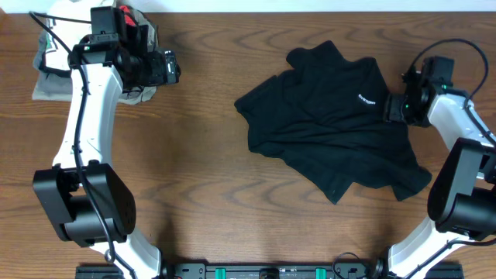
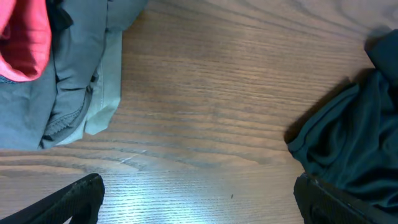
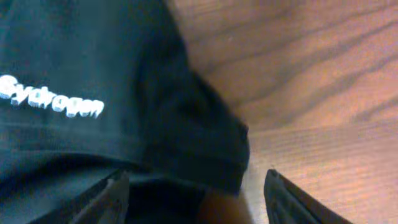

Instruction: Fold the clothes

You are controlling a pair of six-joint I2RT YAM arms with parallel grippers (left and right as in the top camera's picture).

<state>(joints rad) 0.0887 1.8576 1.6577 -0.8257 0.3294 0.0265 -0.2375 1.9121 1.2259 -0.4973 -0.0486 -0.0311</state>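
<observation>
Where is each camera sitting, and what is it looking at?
Overhead: above the table, looking straight down at the black T-shirt; both arms show, with the left gripper and right gripper.
Left wrist: on the left arm, looking down at a grey-olive garment and bare wood; its two open fingertips show.
Right wrist: on the right arm, close above the shirt's white logo; its open fingertips show.
Shared: all three see the black T-shirt.
</observation>
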